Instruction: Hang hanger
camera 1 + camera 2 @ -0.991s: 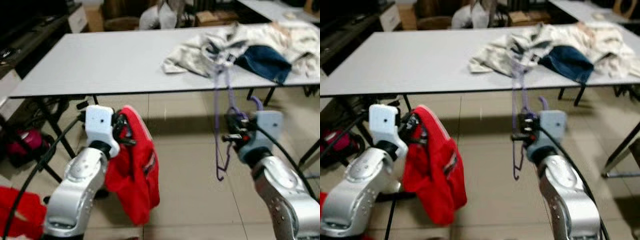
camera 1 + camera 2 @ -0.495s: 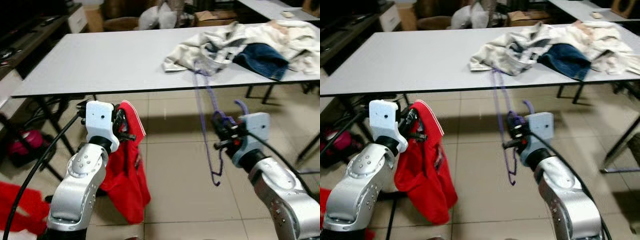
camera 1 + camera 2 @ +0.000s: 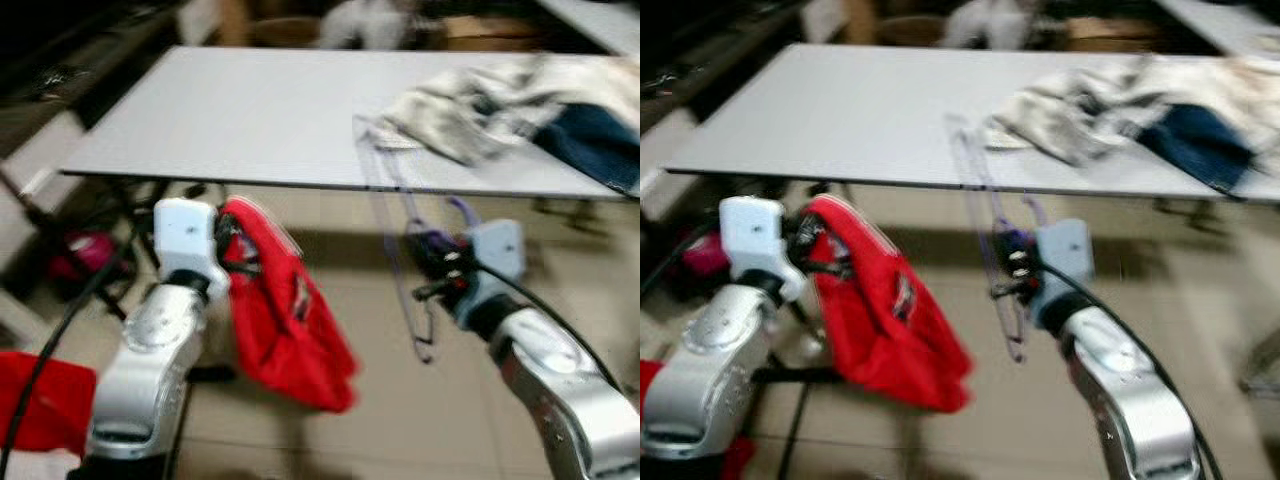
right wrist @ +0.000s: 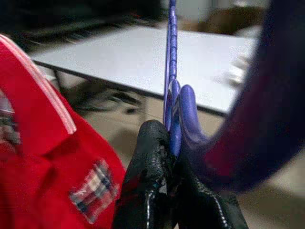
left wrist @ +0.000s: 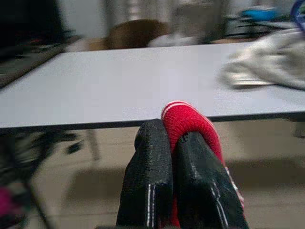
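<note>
The whole view is swinging sideways and blurring as the robot turns, and against that the red garment (image 3: 285, 320) is flaring out toward the lower middle of the frame while the purple hanger (image 3: 400, 250) is leaning over at frame centre, in front of the tabletop (image 3: 250, 110) edge. The right pincer (image 3: 432, 268) is clamping shut on the hanger near its hook, and the left pincer (image 5: 174, 157) is pinching the garment's ribbed edge. The hanger is looking thin, light, stiff and probably slippery, so gripping near the hook seems sound, while the soft cloth is swaying freely.
</note>
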